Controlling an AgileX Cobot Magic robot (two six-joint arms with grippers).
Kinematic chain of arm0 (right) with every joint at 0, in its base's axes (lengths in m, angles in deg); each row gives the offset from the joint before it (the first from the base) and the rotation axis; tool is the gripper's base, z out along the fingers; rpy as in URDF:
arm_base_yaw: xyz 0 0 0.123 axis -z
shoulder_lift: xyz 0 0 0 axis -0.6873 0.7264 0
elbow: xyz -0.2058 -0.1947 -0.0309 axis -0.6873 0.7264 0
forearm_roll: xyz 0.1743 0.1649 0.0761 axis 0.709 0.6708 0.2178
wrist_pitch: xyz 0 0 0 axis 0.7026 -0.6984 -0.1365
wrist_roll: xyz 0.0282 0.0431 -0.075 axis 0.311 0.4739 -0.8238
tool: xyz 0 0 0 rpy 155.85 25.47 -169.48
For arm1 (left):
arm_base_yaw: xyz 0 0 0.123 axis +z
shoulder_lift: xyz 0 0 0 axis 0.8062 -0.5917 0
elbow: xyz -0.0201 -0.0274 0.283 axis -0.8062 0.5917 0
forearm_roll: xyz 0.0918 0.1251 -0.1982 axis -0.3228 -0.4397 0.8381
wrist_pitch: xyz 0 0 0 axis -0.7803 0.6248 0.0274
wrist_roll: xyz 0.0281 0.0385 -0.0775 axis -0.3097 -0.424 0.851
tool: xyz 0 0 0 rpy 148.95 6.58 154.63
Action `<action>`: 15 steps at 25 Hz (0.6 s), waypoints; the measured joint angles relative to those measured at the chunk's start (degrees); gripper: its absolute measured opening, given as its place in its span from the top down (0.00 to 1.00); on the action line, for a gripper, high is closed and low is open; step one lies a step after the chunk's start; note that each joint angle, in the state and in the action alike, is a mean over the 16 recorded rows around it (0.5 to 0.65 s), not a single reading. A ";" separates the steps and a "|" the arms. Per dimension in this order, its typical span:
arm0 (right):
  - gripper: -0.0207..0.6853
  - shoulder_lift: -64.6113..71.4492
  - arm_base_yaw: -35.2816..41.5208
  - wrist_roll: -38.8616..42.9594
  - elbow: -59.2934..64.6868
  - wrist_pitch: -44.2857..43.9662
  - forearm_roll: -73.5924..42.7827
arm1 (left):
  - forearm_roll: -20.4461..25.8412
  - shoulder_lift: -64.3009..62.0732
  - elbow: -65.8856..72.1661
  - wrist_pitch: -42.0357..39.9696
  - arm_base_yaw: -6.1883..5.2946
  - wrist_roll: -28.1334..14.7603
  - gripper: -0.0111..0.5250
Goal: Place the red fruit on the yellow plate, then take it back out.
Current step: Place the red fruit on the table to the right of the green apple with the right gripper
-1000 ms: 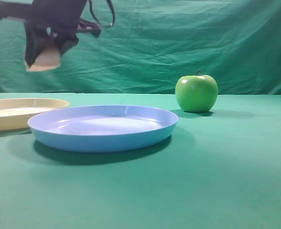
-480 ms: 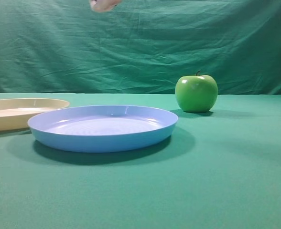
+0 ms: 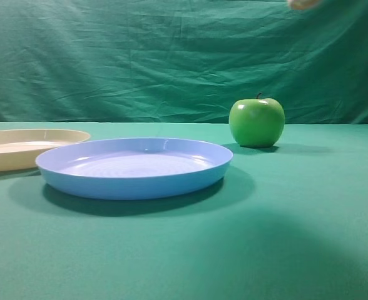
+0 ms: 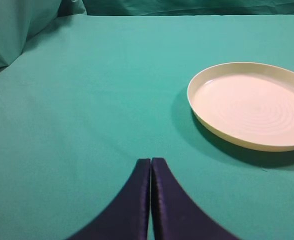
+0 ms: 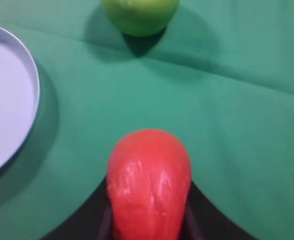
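Note:
The red fruit point(image 5: 149, 185) sits between the dark fingers of my right gripper point(image 5: 148, 220), which is shut on it above the green cloth. In the exterior high view only its pale underside point(image 3: 304, 4) shows at the top edge, right of centre. The yellow plate point(image 3: 21, 145) lies empty at the far left; the left wrist view shows it point(image 4: 252, 105) to the right of my left gripper point(image 4: 150, 167). That gripper is shut with nothing in it, over bare cloth.
A light blue plate point(image 3: 134, 167) lies empty left of the table's middle, its rim point(image 5: 34, 85) at the left of the right wrist view. A green apple point(image 3: 256, 122) stands behind it to the right, ahead of the held fruit point(image 5: 139, 15).
The right gripper with the fruit has travelled from the upper left, over the yellow plate, across to the upper right, leaving the top of the exterior view almost wholly.

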 joint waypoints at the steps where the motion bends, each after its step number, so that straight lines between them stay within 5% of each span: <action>1: 0.69 0.11 0.32 0.01 1.67 1.65 -0.01 | 0.00 0.00 0.00 0.00 0.00 0.00 0.98; 9: 0.67 5.08 1.03 0.06 9.74 14.16 -0.06 | 0.00 0.00 0.00 0.00 0.00 0.00 0.98; 15: 0.52 9.63 1.11 0.06 10.80 19.23 -0.06 | 0.00 0.00 0.00 0.00 0.00 0.00 0.98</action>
